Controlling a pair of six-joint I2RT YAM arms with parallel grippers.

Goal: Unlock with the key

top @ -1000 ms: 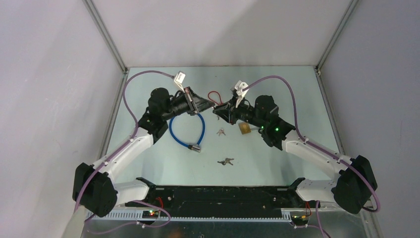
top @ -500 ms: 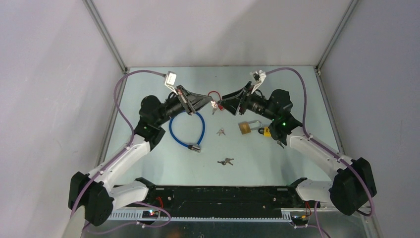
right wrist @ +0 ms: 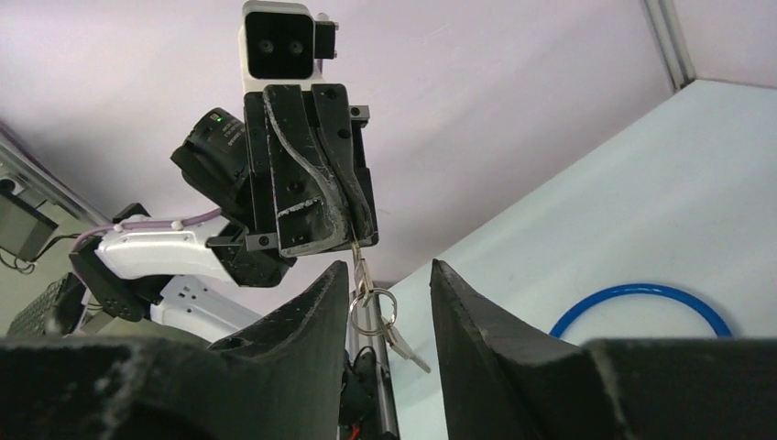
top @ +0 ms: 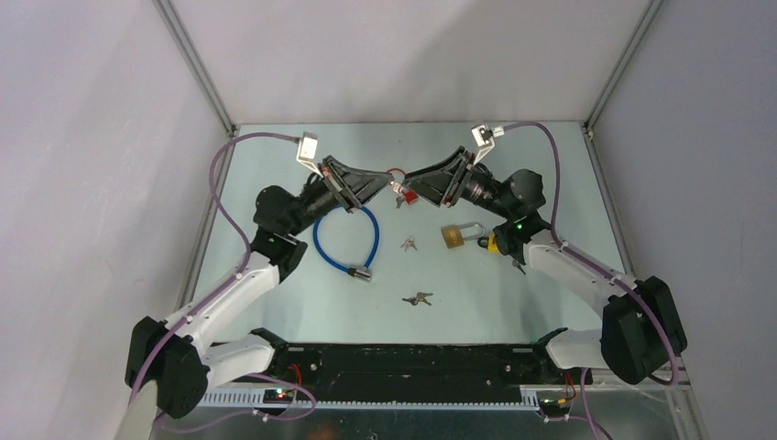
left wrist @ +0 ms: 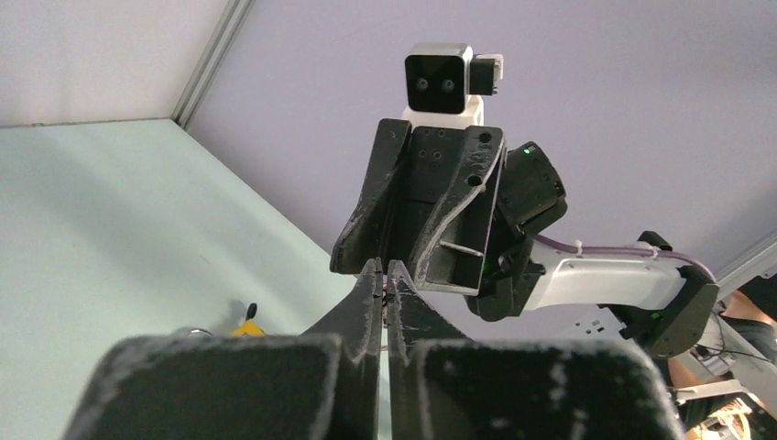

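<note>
The key bunch (right wrist: 371, 310) hangs in the air above the table (top: 541, 165), beyond the brass padlock (top: 453, 236) and to its left in the top view. One key's blade is pinched between the closed fingers of the left gripper (left wrist: 385, 268), and the ring with a second key dangles below it. The right gripper (right wrist: 389, 275) faces the left one tip to tip. Its jaws are apart, one finger on each side of the ring, and neither visibly presses on it.

The padlock lies flat on the table, its shackle pointing right, with a small yellow object (top: 493, 243) just beside the shackle. A pair of loose keys (top: 409, 244) lies just left of the padlock, and another pair of keys (top: 418, 298) lies nearer the arm bases. A blue cable lock (top: 345, 238) lies further left, and a red loop (top: 396, 172) lies beyond the grippers.
</note>
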